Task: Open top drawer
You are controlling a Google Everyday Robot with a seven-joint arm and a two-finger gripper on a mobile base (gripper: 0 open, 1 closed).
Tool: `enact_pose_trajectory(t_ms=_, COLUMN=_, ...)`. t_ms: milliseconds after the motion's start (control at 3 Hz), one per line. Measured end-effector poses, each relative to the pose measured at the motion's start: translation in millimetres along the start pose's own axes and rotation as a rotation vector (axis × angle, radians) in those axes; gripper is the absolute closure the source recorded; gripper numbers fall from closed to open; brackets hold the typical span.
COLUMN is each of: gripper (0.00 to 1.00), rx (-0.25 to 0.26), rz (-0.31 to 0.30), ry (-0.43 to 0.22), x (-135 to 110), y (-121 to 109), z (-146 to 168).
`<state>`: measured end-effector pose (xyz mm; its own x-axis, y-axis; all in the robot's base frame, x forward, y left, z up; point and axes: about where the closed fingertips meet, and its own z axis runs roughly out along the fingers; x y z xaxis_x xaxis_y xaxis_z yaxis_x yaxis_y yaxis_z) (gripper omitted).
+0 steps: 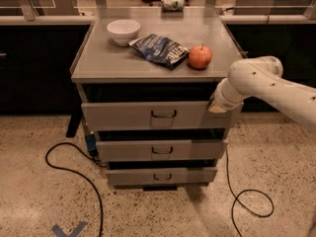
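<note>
Here the gripper (217, 107) sits right of centre in the frame, at the right end of the top drawer (123, 116) and seemingly touching it. The drawer's long grey front runs left to right across mid-frame, just under the cabinet top (98, 63). Its dark bail handle (164, 114) lies well left of the gripper, so any pull would likely start from the drawer's end. Whether the gripper is clenched or released cannot be told, and shadow hides the drawer's inside.
</note>
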<state>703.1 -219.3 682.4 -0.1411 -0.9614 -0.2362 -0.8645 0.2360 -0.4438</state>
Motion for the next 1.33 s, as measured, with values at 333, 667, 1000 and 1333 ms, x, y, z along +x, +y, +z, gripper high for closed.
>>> enact_pose_trajectory(t_ms=333, gripper=1.00, rx=0.004, rz=-0.007, ry=-0.007, x=-0.4, y=8.2, z=1.4)
enact_pose_trajectory(t_ms=667, gripper=1.00, rx=0.048, rz=-0.003, ry=-0.014, x=0.4, y=9.9, z=-13.6)
enact_pose_trajectory(t_ms=1000, gripper=1.00, rx=0.048, rz=-0.003, ry=-0.014, x=0.3, y=10.4, z=-16.5)
enact_pose_trajectory(t_ms=1333, gripper=1.00, rx=0.048, rz=-0.002, ry=-0.014, x=0.3, y=11.2, z=-18.4)
